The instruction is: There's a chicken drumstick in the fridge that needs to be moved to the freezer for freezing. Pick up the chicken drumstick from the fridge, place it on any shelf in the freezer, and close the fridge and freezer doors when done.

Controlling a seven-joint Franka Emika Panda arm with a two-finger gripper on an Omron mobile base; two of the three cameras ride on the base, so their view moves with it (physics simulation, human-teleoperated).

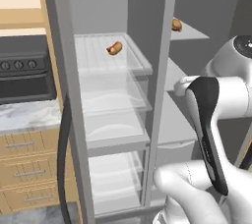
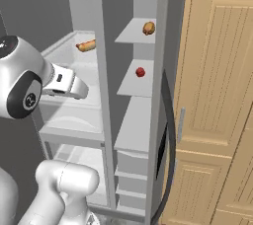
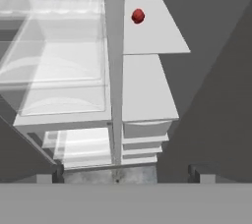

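The open fridge-freezer (image 1: pixel 160 70) stands with a central divider, its left compartment holding clear shelves and its right compartment solid grey ones. The gripper (image 3: pixel 120 174) hovers before the divider with its fingertips wide apart, holding nothing. The chicken drumstick (image 1: pixel 114 48) lies on the top left shelf (image 1: pixel 98 58), a brown item (image 2: pixel 148 27) on the top right shelf, and a small red item (image 2: pixel 140 72) on the shelf below it.
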